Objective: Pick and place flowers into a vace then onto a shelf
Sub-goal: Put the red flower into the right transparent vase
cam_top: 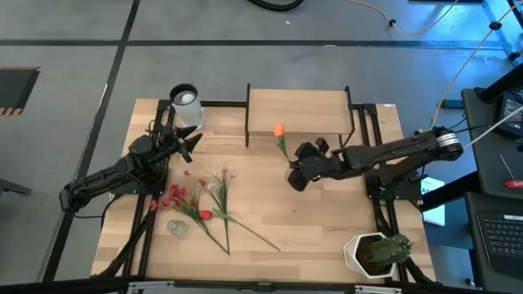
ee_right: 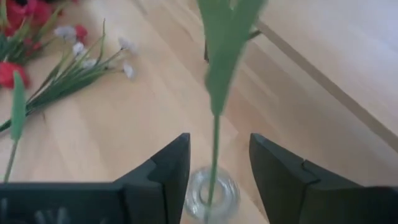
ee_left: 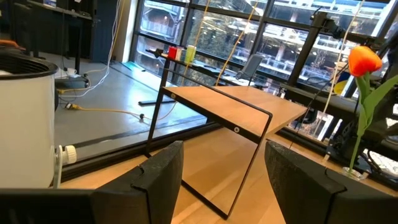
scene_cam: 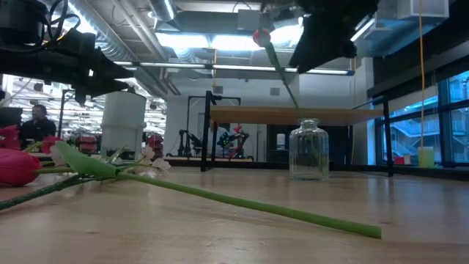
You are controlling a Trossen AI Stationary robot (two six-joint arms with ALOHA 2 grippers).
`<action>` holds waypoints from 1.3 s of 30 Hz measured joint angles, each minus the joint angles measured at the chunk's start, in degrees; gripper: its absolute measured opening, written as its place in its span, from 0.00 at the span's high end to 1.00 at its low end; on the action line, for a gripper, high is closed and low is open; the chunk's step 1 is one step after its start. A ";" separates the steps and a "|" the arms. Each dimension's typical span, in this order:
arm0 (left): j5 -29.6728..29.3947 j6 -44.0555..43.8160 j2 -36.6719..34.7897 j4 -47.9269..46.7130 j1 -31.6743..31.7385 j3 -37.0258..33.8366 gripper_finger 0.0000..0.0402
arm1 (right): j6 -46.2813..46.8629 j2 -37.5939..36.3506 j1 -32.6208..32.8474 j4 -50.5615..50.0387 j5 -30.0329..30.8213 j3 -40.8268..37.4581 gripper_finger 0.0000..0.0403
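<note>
An orange tulip [cam_top: 279,129] stands with its green stem [ee_right: 214,134] in a clear glass vase [scene_cam: 308,150], leaning out of the vase's mouth toward the shelf [cam_top: 298,112]. My right gripper [ee_right: 219,168] hovers above the vase [ee_right: 211,196], open, with a finger on either side of the stem and not touching it. The other flowers [cam_top: 200,204], red tulips and red and white sprigs, lie flat on the table's left half. My left gripper [cam_top: 189,145] is open in the air over the table's far left part, facing the shelf [ee_left: 230,109].
A white cylinder [cam_top: 185,100] stands at the far left corner, close beside my left gripper. A cactus in a white pot [cam_top: 377,253] sits at the near right corner. A small clear object [cam_top: 176,227] lies near the flowers. Bare tabletop [cam_top: 327,220] lies in the near middle.
</note>
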 joint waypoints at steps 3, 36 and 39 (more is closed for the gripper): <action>0.00 -3.36 -0.02 0.00 0.00 0.00 0.46 | 5.66 -3.70 -0.21 -3.79 -1.35 0.00 0.59; 9.99 3.05 35.39 -4.76 -17.37 23.52 0.46 | -6.32 -13.50 -20.06 -5.17 -16.63 -9.42 0.59; 10.23 5.16 42.22 -10.62 -20.58 30.40 0.46 | -6.89 -13.50 -20.76 -5.19 -16.96 -9.42 0.59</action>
